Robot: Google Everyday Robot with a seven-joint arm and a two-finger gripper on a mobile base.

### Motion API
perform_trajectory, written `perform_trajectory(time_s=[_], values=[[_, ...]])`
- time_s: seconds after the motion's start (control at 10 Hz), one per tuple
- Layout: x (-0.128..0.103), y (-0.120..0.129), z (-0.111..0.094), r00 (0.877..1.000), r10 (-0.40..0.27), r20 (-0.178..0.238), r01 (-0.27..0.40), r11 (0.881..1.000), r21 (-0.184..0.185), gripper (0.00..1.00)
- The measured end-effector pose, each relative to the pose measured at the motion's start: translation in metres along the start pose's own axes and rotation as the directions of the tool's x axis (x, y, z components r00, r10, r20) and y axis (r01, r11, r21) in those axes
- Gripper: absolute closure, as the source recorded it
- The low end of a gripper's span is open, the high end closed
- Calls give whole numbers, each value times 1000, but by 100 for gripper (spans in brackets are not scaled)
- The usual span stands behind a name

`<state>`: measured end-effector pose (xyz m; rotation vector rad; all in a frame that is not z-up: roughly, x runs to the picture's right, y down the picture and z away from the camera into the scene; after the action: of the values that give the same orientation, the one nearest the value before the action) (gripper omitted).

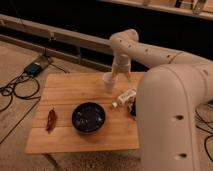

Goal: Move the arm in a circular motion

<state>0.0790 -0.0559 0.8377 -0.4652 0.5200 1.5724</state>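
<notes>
The arm (165, 105) is cream-white and very thick, with small dark dots. It fills the right of the camera view, rises to a rounded joint (125, 41) over the table's far edge, then bends down. Its gripper (120, 75) hangs well above the far side of the wooden table (65, 95), right beside a white cup (108, 81).
On the table are a black bowl (89, 117), a red pepper-like thing (51, 120) at the left, a white bottle (125, 96) lying down, and a dark object (132, 108) partly hidden by the arm. Cables (12, 92) and a blue device (34, 68) lie on the floor to the left.
</notes>
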Motion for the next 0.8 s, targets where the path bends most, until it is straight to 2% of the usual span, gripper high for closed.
perform_trajectory(time_s=[0.2,0.3,0.5,0.7,0.8], values=[[-16,46,7,996,-90,-1,90,996,-10,35],[-21,74,11,989,-147,-2,147,989,-18,35],[-19,130,14,964,-267,-4,267,963,-36,35],[0,174,16,924,-381,-14,380,923,-57,35],[20,200,15,889,-458,-16,456,887,-72,35]])
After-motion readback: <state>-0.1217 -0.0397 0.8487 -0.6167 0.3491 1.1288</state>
